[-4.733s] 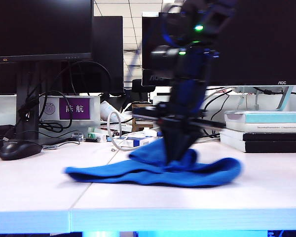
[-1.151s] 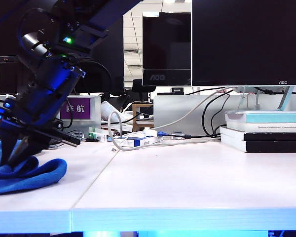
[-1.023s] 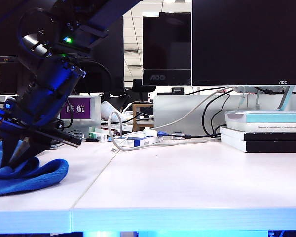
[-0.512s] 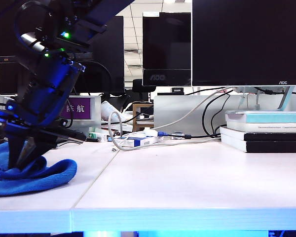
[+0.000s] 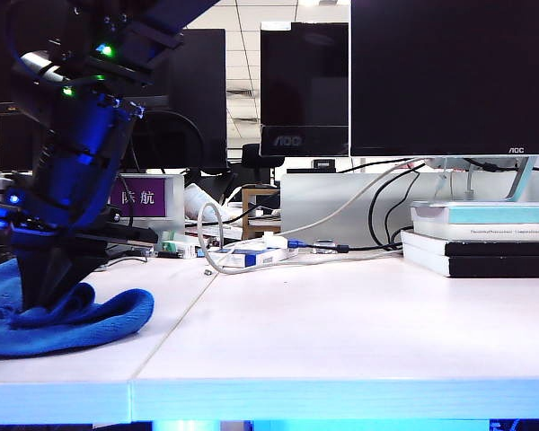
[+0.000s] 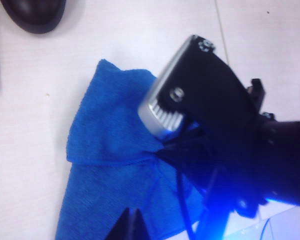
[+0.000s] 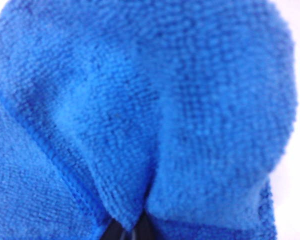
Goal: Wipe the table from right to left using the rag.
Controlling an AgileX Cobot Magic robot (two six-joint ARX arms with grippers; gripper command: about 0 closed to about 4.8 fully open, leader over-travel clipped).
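Rag (image 5: 63, 314) lies bunched at the table's (image 5: 341, 332) far left, its long axis along the front edge. Right gripper (image 5: 49, 301), reaching across, is clamped on its folds; bare tabletop stretches rightward. Left gripper (image 6: 131, 225) hovers above, tips nearly together.

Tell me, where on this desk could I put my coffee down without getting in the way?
The white table is bare between the rag under the right gripper and the books. Cables crowd the back; a mouse lies beyond the rag.
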